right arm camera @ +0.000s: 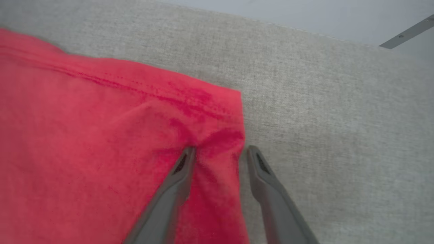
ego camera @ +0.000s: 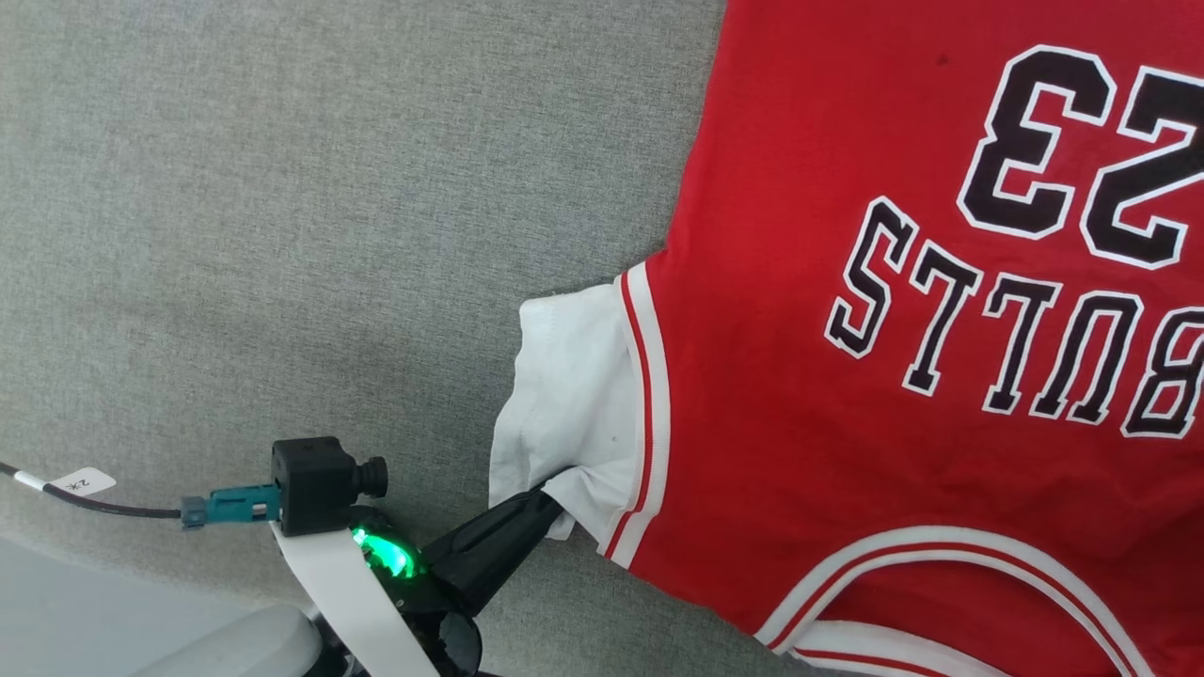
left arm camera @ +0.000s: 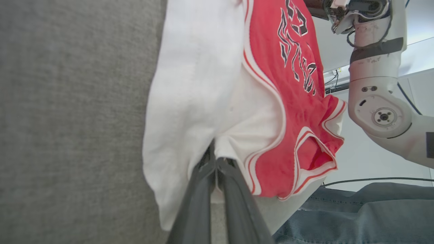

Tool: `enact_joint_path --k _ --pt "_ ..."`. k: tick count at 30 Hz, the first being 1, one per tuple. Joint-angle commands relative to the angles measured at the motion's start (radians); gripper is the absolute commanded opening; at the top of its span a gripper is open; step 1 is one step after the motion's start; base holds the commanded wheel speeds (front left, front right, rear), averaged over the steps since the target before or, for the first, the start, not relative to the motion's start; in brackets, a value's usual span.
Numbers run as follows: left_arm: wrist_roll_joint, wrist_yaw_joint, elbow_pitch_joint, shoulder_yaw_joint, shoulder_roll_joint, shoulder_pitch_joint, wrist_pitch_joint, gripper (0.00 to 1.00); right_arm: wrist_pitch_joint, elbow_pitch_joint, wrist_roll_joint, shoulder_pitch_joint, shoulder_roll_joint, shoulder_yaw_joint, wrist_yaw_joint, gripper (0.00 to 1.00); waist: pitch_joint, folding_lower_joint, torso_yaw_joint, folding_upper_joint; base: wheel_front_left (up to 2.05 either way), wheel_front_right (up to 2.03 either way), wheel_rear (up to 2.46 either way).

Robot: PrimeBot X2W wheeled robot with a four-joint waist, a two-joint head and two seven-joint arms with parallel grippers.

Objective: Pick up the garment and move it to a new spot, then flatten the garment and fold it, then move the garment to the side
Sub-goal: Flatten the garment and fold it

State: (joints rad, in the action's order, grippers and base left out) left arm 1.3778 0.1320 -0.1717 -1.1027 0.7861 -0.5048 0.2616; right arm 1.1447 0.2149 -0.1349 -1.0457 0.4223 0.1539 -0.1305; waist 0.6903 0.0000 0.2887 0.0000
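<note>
The garment [ego camera: 894, 395], a red jersey with a black "23" and white sleeves, lies spread on the grey cloth surface [ego camera: 282, 235], its neck toward me. My left gripper [ego camera: 555, 498] is shut on the near edge of the white sleeve [ego camera: 574, 395]. The left wrist view has the two fingers pressed together at the sleeve fold [left arm camera: 215, 159], with the garment [left arm camera: 278, 101] bunched beyond. In the right wrist view my right gripper [right arm camera: 220, 150] stands open astride a hem corner of the garment [right arm camera: 101, 142], a ridge of red cloth between the fingers.
The grey surface's near edge runs across the lower left corner [ego camera: 113, 574]. A black cable with a white tag [ego camera: 80, 484] trails from the left wrist camera [ego camera: 315, 484]. Blue denim [left arm camera: 356, 213] lies past the garment, below my right arm [left arm camera: 379, 115].
</note>
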Motion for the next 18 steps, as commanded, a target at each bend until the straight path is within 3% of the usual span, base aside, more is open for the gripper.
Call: enact_joint_path --k 1,2,12,18 --pt "0.0 -0.003 0.017 0.005 -0.01 -0.021 0.004 0.0 -0.002 0.024 -0.001 0.015 -0.027 -0.002 0.0 0.22 -0.004 0.0 -0.003 0.0 0.0 0.0 0.0" --pt "0.0 -0.003 0.02 0.004 -0.011 -0.022 0.004 0.0 -0.008 0.028 -0.001 0.014 -0.026 0.001 0.0 0.0 -0.009 0.0 -0.004 0.0 0.0 0.0 0.0" --pt "0.022 -0.003 0.05 0.043 0.005 0.044 0.004 0.0 -0.109 -0.011 -0.097 0.109 0.023 -0.006 0.0 0.0 -0.156 0.0 -0.057 0.0 0.0 0.0 0.0" --pt "0.039 -0.003 0.077 0.055 0.011 0.112 0.004 0.0 -0.075 -0.12 -0.263 0.362 0.148 -0.004 0.0 0.0 -0.281 0.0 -0.098 0.0 0.0 0.0 0.0"
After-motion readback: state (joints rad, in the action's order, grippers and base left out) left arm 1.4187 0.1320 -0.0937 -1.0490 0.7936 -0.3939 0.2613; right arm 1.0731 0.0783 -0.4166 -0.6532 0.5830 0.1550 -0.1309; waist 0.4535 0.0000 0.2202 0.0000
